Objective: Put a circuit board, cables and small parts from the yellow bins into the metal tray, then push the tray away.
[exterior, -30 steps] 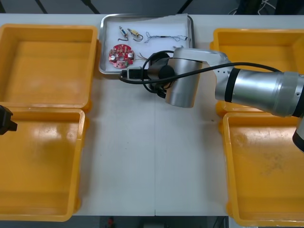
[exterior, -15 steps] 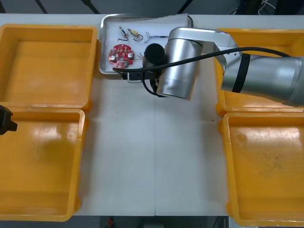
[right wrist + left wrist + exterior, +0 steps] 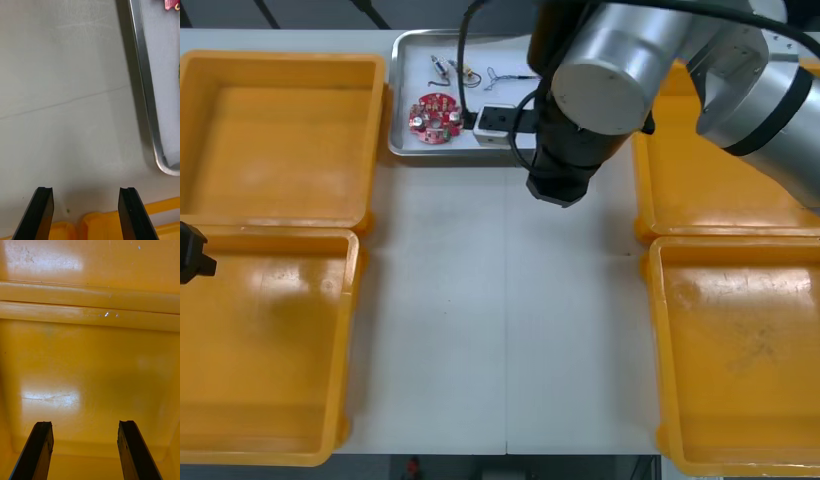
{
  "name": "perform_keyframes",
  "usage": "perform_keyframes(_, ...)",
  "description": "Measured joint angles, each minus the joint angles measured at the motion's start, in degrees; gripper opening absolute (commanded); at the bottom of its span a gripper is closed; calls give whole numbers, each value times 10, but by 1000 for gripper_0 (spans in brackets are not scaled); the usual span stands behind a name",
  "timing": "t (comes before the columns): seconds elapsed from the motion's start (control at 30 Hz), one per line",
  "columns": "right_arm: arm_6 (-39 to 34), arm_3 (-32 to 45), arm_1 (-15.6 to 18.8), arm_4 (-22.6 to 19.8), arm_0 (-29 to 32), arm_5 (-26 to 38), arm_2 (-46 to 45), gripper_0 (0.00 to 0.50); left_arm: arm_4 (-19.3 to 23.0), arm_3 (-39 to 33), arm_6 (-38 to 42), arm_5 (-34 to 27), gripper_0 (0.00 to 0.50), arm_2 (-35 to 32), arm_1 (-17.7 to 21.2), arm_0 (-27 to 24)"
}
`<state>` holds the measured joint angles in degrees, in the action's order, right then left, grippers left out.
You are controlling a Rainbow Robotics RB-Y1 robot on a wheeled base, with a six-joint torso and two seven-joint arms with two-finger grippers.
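Right tool: released, jaws wide apart, nothing between them, touching nothing. It hangs above the bare light desk, just beside the rim of the shiny rectangular metal tray. The tray sits at the desk's far edge. The round red circuit board lies in its near left corner. Left tool: released, empty, over a yellow plastic bin at the desk's left edge.

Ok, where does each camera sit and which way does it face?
Front view: overhead, steeply down at the table; right arm by the metal tray, left hand at the edge.
Right wrist view: on that wrist, facing table and tray corner; right hand open.
Left wrist view: facing into a yellow bin; left hand open.
Front and right wrist share tray and circuit board.
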<state>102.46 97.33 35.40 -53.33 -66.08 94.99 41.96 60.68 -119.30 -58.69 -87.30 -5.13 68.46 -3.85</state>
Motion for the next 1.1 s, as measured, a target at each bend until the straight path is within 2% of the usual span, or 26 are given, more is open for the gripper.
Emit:
perform_keyframes(0.17,-11,17,33,-51,33,23,-65,500,0,0,0,0,500,0,0,0)
perform_keyframes(0.3,-85,41,69,-77,65,33,-110,500,0,0,0,0,500,0,0,0)
perform_keyframes(0.4,-154,71,97,-79,92,44,-137,500,0,0,0,0,500,0,0,0)
perform_keyframes(0.57,-219,121,135,-79,148,53,-189,500,0,0,0,0,500,0,0,0)
perform_keyframes(0.73,-334,150,168,-83,212,60,-251,500,0,0,0,0,500,0,0,0)
perform_keyframes(0.9,-362,155,191,-90,271,62,-311,500,0,0,0,0,500,0,0,0)
perform_keyframes(1.1,-441,156,207,-90,327,63,-364,500,0,0,0,0,500,0,0,0)
